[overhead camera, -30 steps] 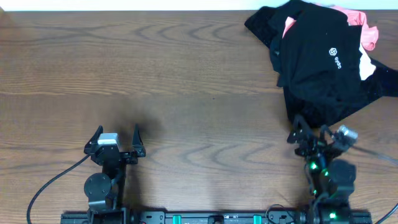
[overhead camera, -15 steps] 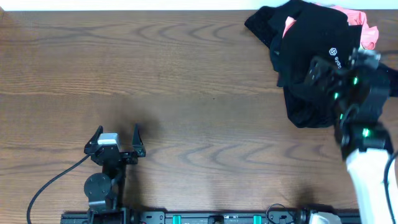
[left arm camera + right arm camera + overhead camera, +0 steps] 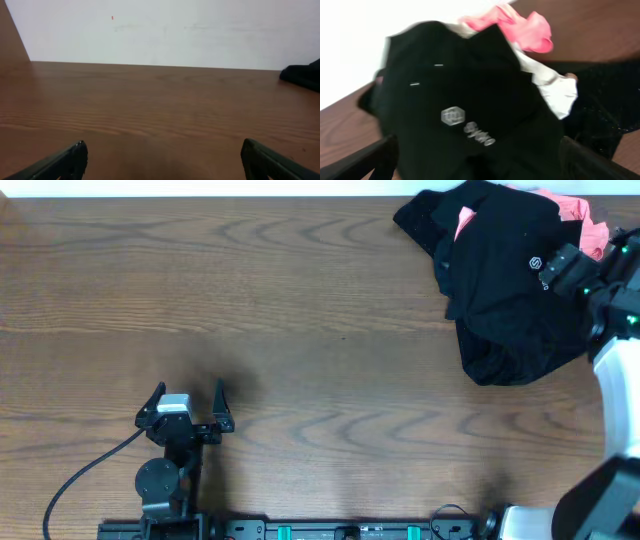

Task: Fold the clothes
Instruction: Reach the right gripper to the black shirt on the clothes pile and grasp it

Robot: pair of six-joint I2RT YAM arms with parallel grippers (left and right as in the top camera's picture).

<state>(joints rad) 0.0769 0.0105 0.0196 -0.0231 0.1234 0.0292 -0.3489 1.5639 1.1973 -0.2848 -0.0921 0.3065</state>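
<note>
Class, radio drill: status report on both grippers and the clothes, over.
Left gripper open over table. Right gripper open above clothes, unfolded heap, nothing held. Nothing in the way.

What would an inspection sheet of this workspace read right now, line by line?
Surface: wooden table, no stains or damage seen.
Job's things: clothes in one unfolded heap at the far right corner. A black shirt with a white logo lies on top, with a coral-pink garment and a white garment showing beneath.
Clutter: nothing seen.
Grippers: left gripper open at the near left, holding nothing. Right gripper open over the heap; contact cannot be told.
Cables: black cable trails from the left arm.
Surroundings: white wall behind the table.
</note>
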